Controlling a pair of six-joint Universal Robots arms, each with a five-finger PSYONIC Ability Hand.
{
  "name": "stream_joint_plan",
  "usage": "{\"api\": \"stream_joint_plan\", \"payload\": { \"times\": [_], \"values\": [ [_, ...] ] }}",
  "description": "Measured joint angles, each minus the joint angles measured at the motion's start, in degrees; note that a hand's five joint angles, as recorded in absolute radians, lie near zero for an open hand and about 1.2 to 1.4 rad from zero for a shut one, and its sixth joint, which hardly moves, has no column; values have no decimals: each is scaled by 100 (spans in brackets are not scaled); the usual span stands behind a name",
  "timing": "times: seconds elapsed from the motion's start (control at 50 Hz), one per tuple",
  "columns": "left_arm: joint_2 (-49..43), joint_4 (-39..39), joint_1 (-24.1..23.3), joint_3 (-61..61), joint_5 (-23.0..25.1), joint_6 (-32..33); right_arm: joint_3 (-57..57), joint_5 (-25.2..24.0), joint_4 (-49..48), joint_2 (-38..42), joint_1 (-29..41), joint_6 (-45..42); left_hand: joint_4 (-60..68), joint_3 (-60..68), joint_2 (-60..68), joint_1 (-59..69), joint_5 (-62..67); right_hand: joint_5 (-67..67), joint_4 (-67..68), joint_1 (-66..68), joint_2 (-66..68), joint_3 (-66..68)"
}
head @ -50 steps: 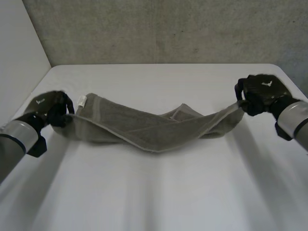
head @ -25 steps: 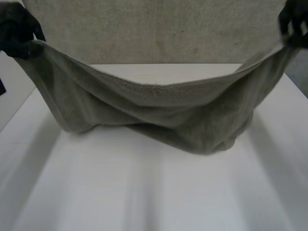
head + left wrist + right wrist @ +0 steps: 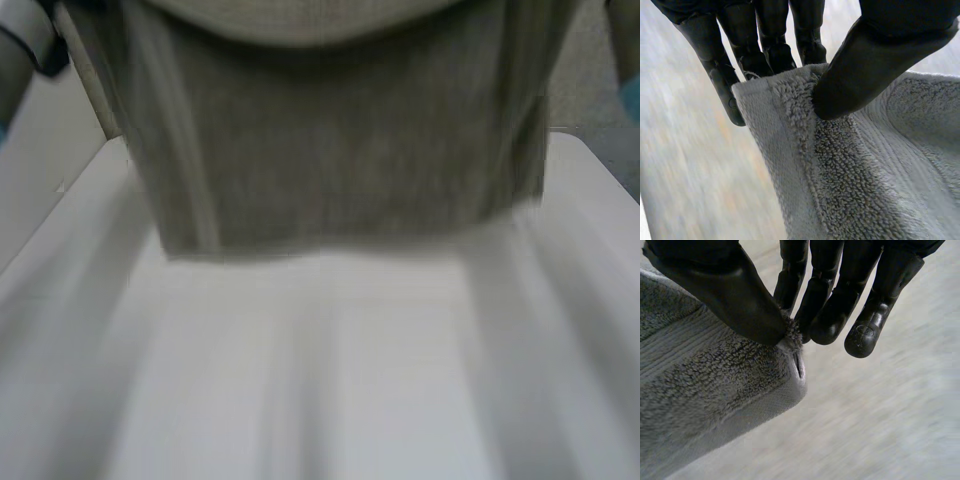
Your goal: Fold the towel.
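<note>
The grey-green towel (image 3: pixel 330 130) hangs flat in the air above the white table (image 3: pixel 330 380), its lower edge just over the tabletop. In the left wrist view my left hand (image 3: pixel 860 55) pinches a top corner of the towel (image 3: pixel 850 170) between thumb and fingers. In the right wrist view my right hand (image 3: pixel 750 295) pinches the opposite top corner of the towel (image 3: pixel 710 385) the same way. The grey left arm (image 3: pixel 25 45) shows beside the towel's upper left.
A white wall stands left of the table and a grey concrete wall behind it. The table's front half lies bare below the hanging towel.
Both hands have lifted the towel from the table, where it lay stretched and bunched, up high, so that it now hangs open as a flat sheet.
</note>
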Motion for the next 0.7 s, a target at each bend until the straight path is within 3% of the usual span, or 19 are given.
{"api": "stream_joint_plan", "payload": {
  "times": [0.12,0.24,0.38,0.52,0.7],
  "values": [
    [285,548,-53,293,-100,-357,-387,-224,-102,-29,-19,303,0,1,3,0,0,0,0,0,0,0],
    [393,974,9,-575,93,-638,390,-693,480,-13,-84,430,0,1,6,0,1,25,0,0,0,1],
    [336,1482,210,-2601,858,-651,2467,-1401,847,-113,-320,380,0,1,7,0,47,25,1,0,0,2],
    [211,2461,403,-4927,1771,-351,5011,-2200,120,-417,-644,161,0,2,10,0,48,25,2,0,0,5],
    [638,2749,880,-6520,2232,626,6848,-2392,-543,-1152,-999,-285,0,3,11,0,48,25,2,0,0,5]
  ]
}}
